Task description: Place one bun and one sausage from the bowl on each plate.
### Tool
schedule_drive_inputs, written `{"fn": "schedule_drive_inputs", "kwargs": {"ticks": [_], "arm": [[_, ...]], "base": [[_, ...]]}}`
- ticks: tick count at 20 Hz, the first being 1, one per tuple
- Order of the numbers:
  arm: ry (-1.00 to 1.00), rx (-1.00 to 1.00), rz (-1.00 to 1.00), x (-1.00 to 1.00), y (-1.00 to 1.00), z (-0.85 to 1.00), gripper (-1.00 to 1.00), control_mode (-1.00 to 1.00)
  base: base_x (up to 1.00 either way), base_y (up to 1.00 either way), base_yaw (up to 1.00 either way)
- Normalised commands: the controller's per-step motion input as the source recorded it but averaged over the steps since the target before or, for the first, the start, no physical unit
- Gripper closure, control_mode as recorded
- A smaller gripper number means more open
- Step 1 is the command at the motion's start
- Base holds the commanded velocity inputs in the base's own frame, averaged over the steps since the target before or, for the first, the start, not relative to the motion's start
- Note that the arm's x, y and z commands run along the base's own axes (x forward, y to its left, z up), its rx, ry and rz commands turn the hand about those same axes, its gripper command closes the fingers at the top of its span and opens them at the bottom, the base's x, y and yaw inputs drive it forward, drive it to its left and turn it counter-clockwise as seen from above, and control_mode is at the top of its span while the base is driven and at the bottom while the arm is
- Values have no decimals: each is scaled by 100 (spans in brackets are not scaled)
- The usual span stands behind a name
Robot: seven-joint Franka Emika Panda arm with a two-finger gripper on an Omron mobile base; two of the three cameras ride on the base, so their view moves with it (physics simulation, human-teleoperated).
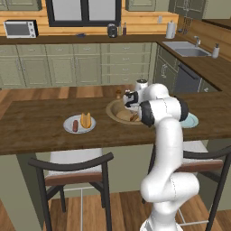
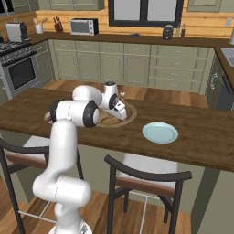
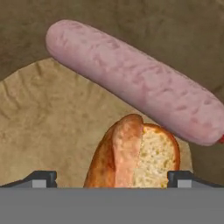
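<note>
Split golden-brown bun (image 3: 131, 153) sits between my spread, empty gripper (image 3: 111, 177) tips, long axis toward twelve o'clock.

We find the bowl (image 3: 52, 113) to be matt, grained tan wood. The sausage (image 3: 131, 81) has smooth pink mottled skin; the bun (image 3: 135, 155) a glossy brown crust and porous crumb. The surface (image 1: 36, 126) is dark grained wood. The blue plate (image 2: 160, 132) looks smooth.
</note>
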Motion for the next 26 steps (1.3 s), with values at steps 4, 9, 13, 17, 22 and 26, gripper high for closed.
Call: {"fn": "schedule_drive_inputs", "kwargs": {"ticks": [4,9,13,17,22,26], "arm": [[0,0,-2,47,17,-30,-100,-100],[1,0,0,16,1,-14,-100,-100],[0,0,-3,35,21,-3,-100,-100],[0,0,-17,73,73,-17,-100,-100],[2,2,-1,5,6,9,-100,-100],[11,1,-3,-29,-13,36,-100,-100]], "base": [[0,0,0],[0,0,0],[0,0,0],[0,0,0],[0,0,0],[0,0,0]]}}
